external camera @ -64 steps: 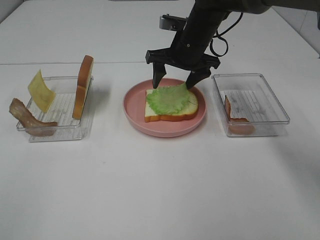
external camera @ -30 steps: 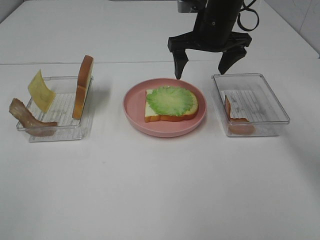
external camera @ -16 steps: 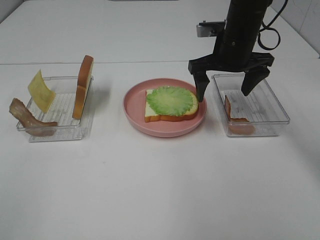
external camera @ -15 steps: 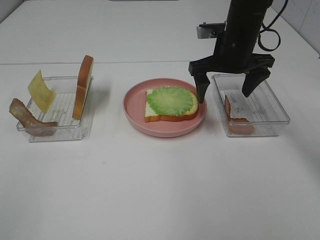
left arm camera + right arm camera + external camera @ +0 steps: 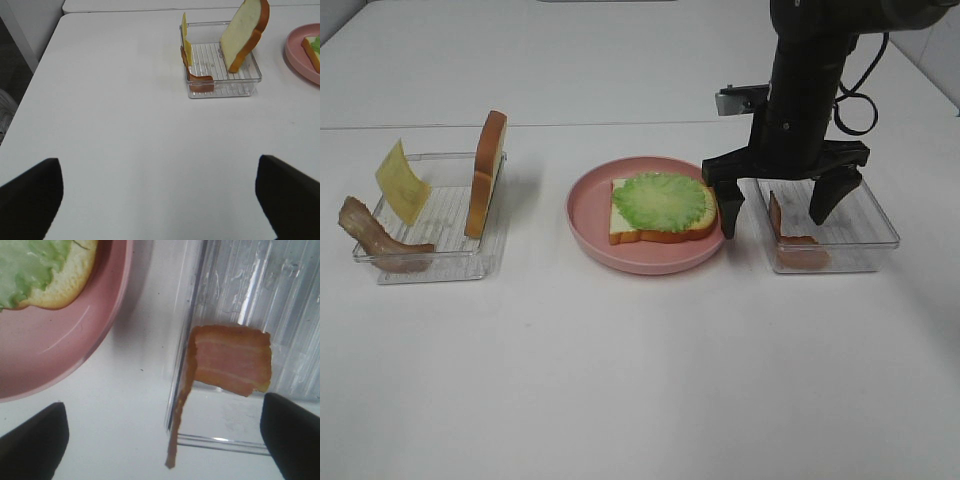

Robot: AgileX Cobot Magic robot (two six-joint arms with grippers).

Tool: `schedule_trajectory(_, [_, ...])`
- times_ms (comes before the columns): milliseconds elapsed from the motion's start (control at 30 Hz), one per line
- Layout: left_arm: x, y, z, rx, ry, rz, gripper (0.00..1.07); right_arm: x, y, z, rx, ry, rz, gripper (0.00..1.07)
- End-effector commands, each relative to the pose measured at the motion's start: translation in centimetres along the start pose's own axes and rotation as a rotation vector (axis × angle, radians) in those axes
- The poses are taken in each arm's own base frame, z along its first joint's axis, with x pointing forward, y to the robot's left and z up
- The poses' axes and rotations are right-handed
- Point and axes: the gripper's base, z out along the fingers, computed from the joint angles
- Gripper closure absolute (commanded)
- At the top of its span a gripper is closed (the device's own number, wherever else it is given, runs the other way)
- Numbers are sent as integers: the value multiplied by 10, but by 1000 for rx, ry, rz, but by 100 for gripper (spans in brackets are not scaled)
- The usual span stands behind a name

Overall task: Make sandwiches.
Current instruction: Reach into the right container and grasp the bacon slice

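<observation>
On the pink plate (image 5: 642, 262) lies a bread slice (image 5: 665, 234) topped with a green lettuce leaf (image 5: 663, 199); the right wrist view shows the lettuce leaf (image 5: 25, 265) too. My right gripper (image 5: 775, 222) hangs open, low over the near-left part of the right clear tray (image 5: 865, 245). One finger is outside the tray by the plate, the other inside. A bacon strip (image 5: 790, 238) leans on the tray wall between them, the same bacon strip (image 5: 231, 361) seen by the right wrist. My left gripper (image 5: 159, 167) is open over bare table, holding nothing.
The left clear tray (image 5: 430, 262) holds an upright bread slice (image 5: 486, 175), a yellow cheese square (image 5: 402, 181) and a bacon strip (image 5: 378, 240) hanging over its edge. The left wrist view shows this tray (image 5: 222, 89) ahead, with the plate (image 5: 300, 52) partly seen to its right.
My right gripper has moved from above the plate rightward and down, and now straddles the bacon strip in the right tray. The lettuce stays on the bread.
</observation>
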Motion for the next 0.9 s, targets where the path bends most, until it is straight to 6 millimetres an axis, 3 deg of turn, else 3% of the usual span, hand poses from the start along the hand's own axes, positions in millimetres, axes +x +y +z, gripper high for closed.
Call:
schedule_trajectory(33, [0,1,-2,1,-20,6,4,-2,0,4,-2,-10,3,11])
schedule_trajectory(200, [0,1,-2,1,-20,6,4,-2,0,4,-3,-18,2,14])
schedule_trajectory(400, [0,1,-2,1,-20,6,4,-4,0,4,-6,-34,2,40])
schedule_trajectory(800, [0,1,-2,1,-20,6,4,-5,0,4,-3,-48,13,44])
schedule_trajectory(900, [0,1,-2,1,-20,6,4,-6,0,4,1,-54,11,51])
